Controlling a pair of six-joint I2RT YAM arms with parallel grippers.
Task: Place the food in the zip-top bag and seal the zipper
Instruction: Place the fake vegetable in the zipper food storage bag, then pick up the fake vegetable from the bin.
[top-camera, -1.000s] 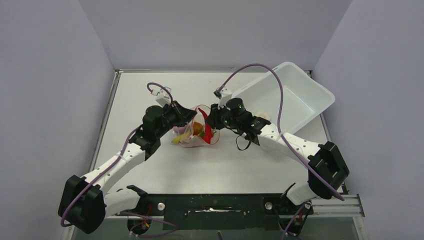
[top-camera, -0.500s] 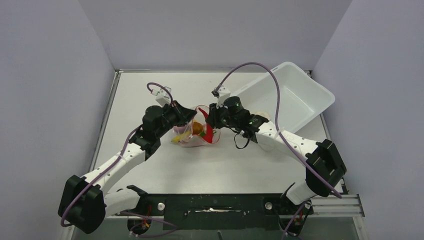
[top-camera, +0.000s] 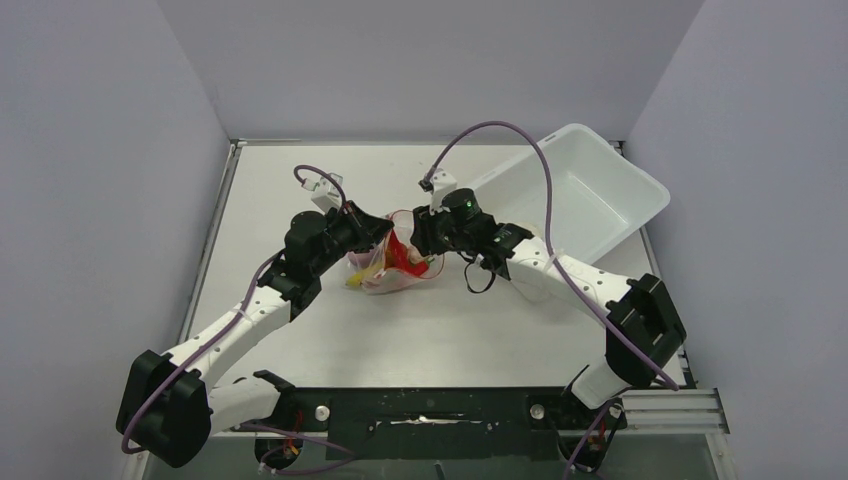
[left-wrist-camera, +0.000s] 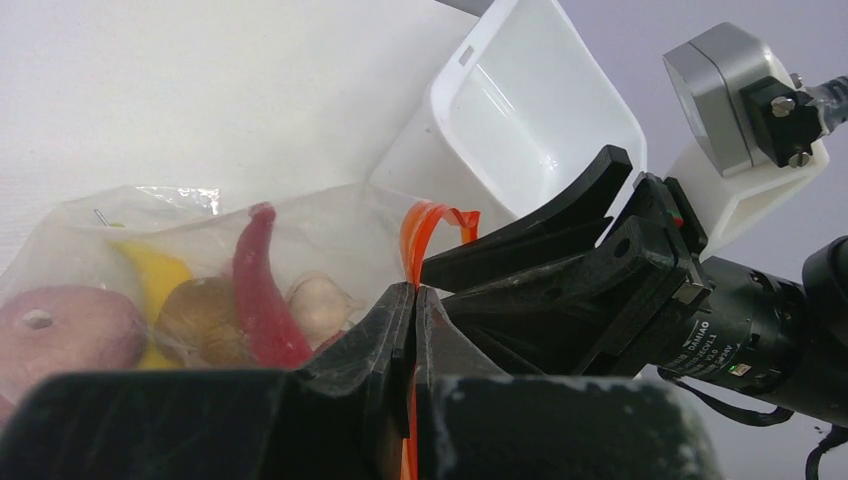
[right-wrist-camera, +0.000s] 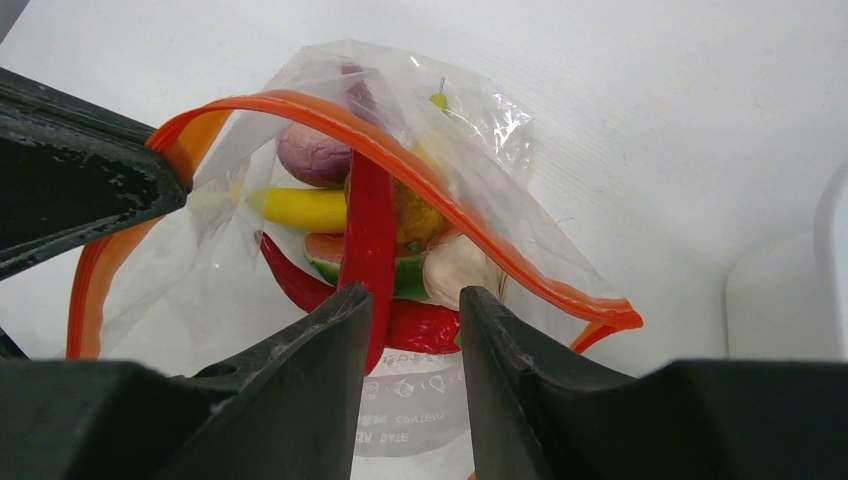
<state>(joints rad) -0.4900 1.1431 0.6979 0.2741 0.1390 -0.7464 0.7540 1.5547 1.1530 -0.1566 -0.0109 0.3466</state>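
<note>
**Operator:** Where is the zip-top bag?

**Technician:** The zip-top bag lies on the worktop, between the two arms. Its zipper is unsealed and bows into an open loop.

**Operator:** Contents?

**Technician:** A banana, a watermelon slice, a white piece and a purplish round piece sit inside. One red chili stands upright across the mouth.

**Operator:** Claw states?

**Technician:** The left claw is closed, pinching the zipper. The right claw has its jaws apart and grips nothing; the chili's lower end sits beside one finger.

**Operator:** Surroundings?

**Technician:** A white bin rests tilted beyond the right arm.
</note>
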